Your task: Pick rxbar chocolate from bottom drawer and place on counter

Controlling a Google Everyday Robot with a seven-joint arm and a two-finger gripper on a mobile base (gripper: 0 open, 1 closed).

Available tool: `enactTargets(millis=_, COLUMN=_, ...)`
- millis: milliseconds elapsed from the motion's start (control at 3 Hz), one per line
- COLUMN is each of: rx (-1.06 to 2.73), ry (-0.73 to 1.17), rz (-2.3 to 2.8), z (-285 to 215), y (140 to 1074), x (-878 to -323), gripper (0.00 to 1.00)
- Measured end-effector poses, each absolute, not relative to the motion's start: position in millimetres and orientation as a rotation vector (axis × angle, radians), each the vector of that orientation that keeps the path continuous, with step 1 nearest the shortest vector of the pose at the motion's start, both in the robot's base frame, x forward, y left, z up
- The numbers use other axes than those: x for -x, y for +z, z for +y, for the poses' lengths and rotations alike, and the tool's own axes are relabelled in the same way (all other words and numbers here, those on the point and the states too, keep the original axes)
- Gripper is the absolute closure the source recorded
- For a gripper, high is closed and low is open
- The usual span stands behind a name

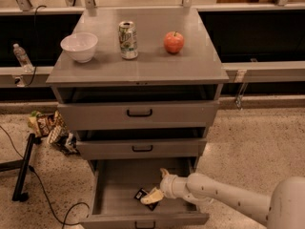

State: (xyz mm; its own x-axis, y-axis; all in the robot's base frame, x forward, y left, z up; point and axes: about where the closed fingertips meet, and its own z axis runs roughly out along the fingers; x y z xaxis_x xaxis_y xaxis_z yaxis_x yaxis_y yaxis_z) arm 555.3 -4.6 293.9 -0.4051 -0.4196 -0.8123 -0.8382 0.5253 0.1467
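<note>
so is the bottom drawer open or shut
Open. The bottom drawer is pulled out, grey floor showing, the black bar lying on it and the gripper down inside, at the bar.

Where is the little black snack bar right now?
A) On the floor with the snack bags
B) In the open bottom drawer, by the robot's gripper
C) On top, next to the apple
B. The black bar lies on the floor of the open bottom drawer, with the open gripper reaching down right by it. The counter on top holds only a bowl, a can and an apple.
</note>
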Motion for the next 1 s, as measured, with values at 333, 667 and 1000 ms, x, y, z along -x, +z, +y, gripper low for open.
enactTargets(millis=333, rx=0.924, ry=0.759, rz=2.006, z=24, y=233, x=-559, gripper=0.0)
enactTargets(millis=667, rx=0.888, ry=0.716, rz=1.996, z=42, y=210, x=-572, gripper=0.0)
enactTargets(millis=1000, rx=0.852, ry=0.647, rz=2.062, z=44, y=191, x=-577, gripper=0.0)
